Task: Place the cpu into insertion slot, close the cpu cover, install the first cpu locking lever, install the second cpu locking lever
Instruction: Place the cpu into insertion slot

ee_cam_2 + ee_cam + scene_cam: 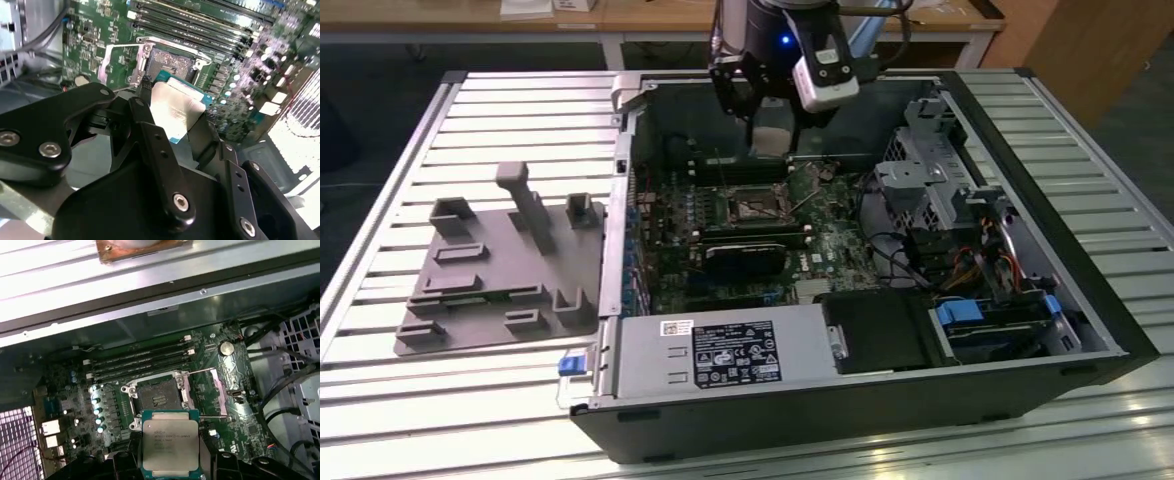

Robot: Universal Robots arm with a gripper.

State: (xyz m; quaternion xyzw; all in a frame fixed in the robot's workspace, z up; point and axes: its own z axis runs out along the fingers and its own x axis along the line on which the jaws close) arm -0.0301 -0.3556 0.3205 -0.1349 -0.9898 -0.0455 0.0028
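The gripper [176,102] pinches the cpu [171,442] flat between its jaws; the insertion slot [156,399] lies just beyond the jaw tips, clear of the chip (cpu cover [204,392] swung open beside it).

The jaws hide part of the cpu [174,111] in the second wrist view.

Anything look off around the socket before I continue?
Nothing stands out. The gripper holds the cpu by its edges, roughly square to the open insertion slot; the cpu cover is swung open beside it.
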